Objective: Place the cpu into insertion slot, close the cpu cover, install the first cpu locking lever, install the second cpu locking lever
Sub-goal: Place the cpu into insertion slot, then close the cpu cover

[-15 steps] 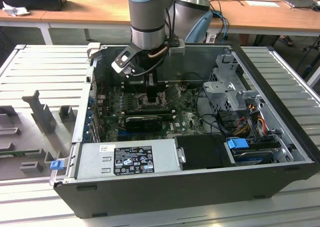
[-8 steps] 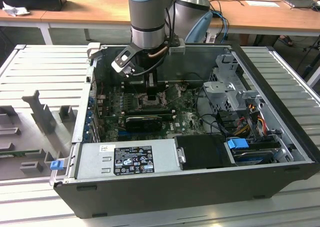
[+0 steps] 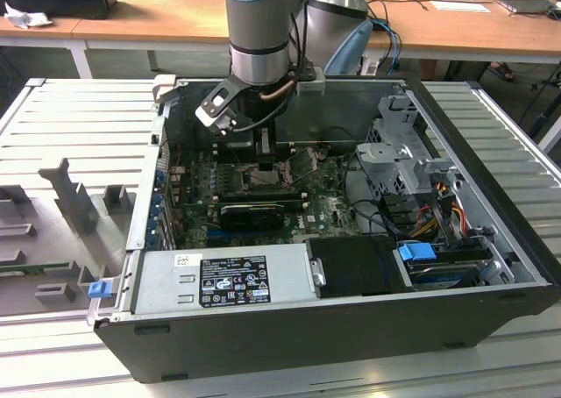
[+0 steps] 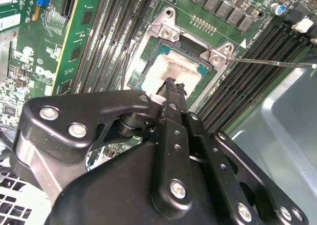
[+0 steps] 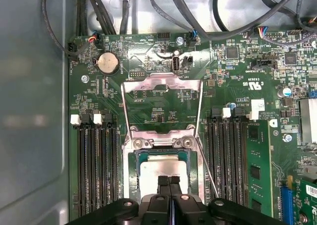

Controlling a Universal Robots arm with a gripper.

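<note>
- The gripper (image 5: 169,181) has its fingers pressed together with nothing between them, and the tips are at the cpu (image 5: 148,168)
- The cpu lies inside the insertion slot (image 5: 132,185); the cpu cover (image 5: 161,80) is open, folded back
- Risk: if the chip does not sit flat, pressing it may bend pins
- The thin locking lever (image 4: 272,63) is free beside the slot and could catch the cover
</note>
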